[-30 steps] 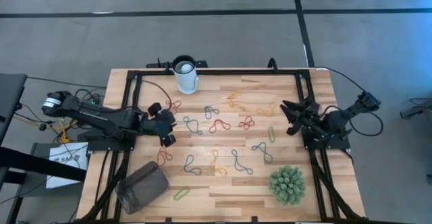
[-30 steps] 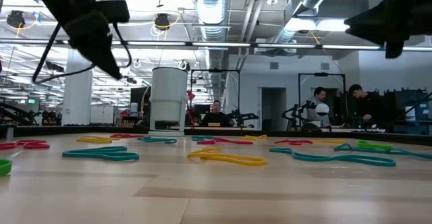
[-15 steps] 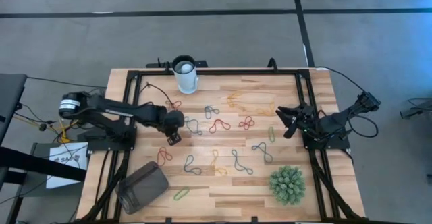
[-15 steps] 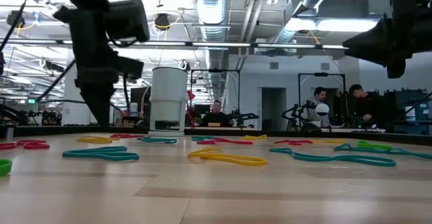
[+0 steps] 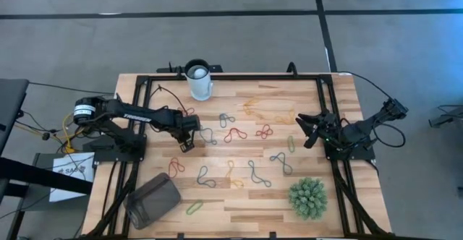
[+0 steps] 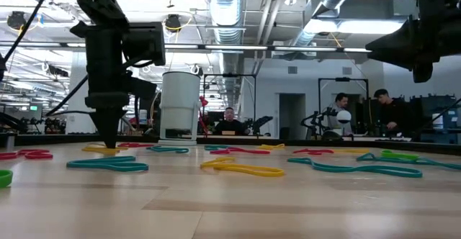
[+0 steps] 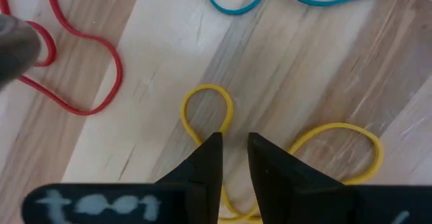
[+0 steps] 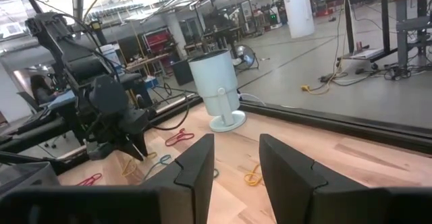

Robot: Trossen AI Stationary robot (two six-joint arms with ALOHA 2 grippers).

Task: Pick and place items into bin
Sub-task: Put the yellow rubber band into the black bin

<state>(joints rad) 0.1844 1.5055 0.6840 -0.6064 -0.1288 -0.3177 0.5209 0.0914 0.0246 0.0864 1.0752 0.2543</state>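
Left gripper down on the tabletop near the white cup, jaws narrow, straddling a yellow band to pinch it. Right gripper waits partly open, far from the cup.

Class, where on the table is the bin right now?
In the high view, the bin lies at the table's near-left corner, left of a green band.

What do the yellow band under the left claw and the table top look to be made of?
Yellow band: probably rubber or a similar elastic, matte; it's thin and lies in limp, smooth loops. Table top: wood planks, light satin finish, with visible grain and seams.
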